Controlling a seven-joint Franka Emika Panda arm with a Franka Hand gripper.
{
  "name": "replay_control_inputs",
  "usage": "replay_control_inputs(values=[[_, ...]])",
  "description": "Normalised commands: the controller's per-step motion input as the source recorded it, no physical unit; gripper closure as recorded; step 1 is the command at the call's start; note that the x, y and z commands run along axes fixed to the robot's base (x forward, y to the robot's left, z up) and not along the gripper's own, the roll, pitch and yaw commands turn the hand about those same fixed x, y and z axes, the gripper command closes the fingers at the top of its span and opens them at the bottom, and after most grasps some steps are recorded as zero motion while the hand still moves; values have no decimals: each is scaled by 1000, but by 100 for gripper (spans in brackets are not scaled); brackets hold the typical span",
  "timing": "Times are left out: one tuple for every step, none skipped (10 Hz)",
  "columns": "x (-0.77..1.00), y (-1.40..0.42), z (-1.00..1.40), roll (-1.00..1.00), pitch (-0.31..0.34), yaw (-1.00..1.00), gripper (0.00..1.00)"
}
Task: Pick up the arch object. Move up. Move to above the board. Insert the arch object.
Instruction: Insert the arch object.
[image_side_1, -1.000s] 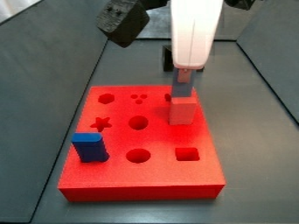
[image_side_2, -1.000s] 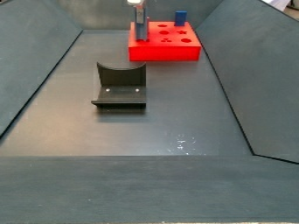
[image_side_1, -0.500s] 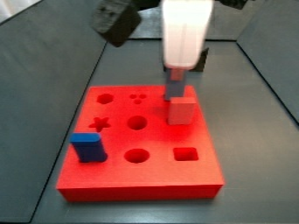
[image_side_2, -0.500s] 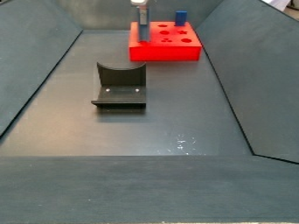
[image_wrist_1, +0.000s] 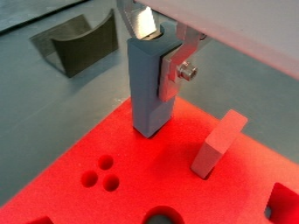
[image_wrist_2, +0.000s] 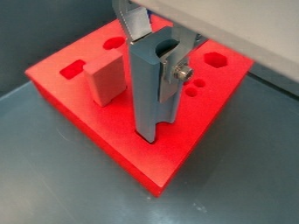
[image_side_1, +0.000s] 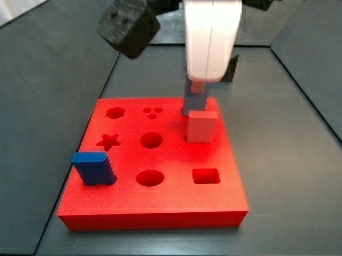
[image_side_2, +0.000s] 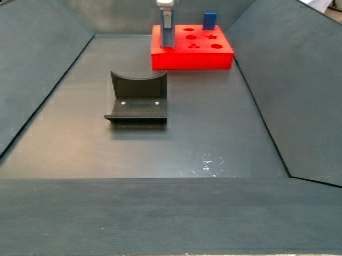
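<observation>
My gripper (image_wrist_1: 158, 52) is shut on the arch object (image_wrist_1: 152, 87), a long dark grey-blue block held upright, with its curved notch up between the fingers (image_wrist_2: 176, 66). The block's lower end (image_wrist_2: 149, 136) is down at the top face of the red board (image_wrist_2: 193, 144), close to one edge. I cannot tell whether it touches. In a side view the gripper (image_side_1: 198, 92) stands just behind the pinkish-red block (image_side_1: 202, 125) on the board (image_side_1: 174, 205). In the side view from farther off, the gripper (image_side_2: 166, 12) is at the board's (image_side_2: 194, 58) left end.
A pinkish-red block (image_wrist_1: 222, 144) stands upright in the board next to the held block. A blue block (image_side_1: 94, 168) stands at the board's front left corner. The dark fixture (image_side_2: 136, 97) stands on the grey floor away from the board. Grey walls enclose the floor.
The gripper and the held block have shifted a little sideways along the board's edge. The board itself has slid slightly with them in both side views.
</observation>
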Motion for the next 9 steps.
replay_control_inputs(values=[[-106,80,-797,163,-74,489,100],[0,66,-740,33,0,0,100],[20,0,-743,41,0,-14,100],[49,0,-766,24,0,-26,100],[120,0,-717,27,13,-66,100],[97,0,-583,0,0,-77,100],[0,0,-194,-89,-103,0,100],[0,37,-29,-74,0,-20,100],[0,0,0,0,-1,0,100]])
